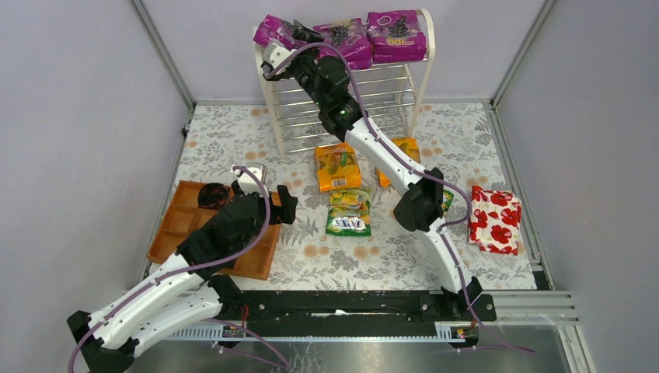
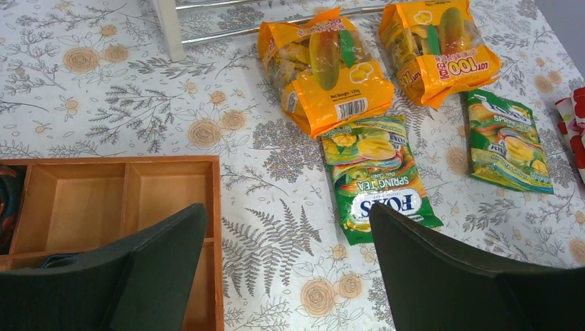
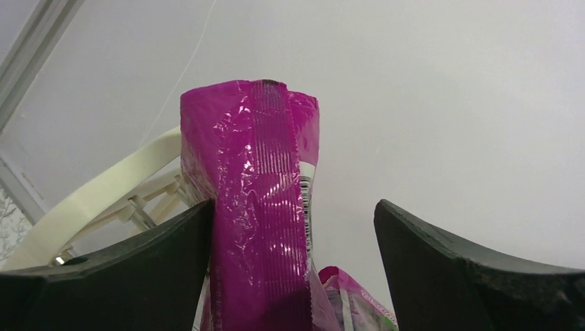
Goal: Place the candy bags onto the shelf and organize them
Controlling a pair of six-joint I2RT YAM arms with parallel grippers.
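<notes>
- Top external view: the bench is covered with a pale cloth printed with grey leaves and tan flowers. Plain pale walls close it on three sides, with metal bars in the two far corners.
- The shelf stands at the far edge of the bench, against the back wall. Its lower tiers of thin rods are bare.
- The right tool is up at the top tier, at its left end, with the fingers apart.
- In the right wrist view the leftmost purple bag stands upright between these fingers. It is close against the finger on the left of that view and apart from the other one.
- To the right of this tool, the middle purple bag and the right purple bag lie flat on the same tier.
- The left tool is above the bench, fingers wide apart, with nothing between them.
- Just ahead of the left tool lies the near green-yellow bag, flat on the cloth. Beyond it, and touching it, is the near orange bag.
- Further to the right of the left tool lie the second orange bag and the second green-yellow bag.
- The wooden tray lies below and to the left of the left tool.
- The white bag, with red flowers, lies well to the right, near the right wall.
</notes>
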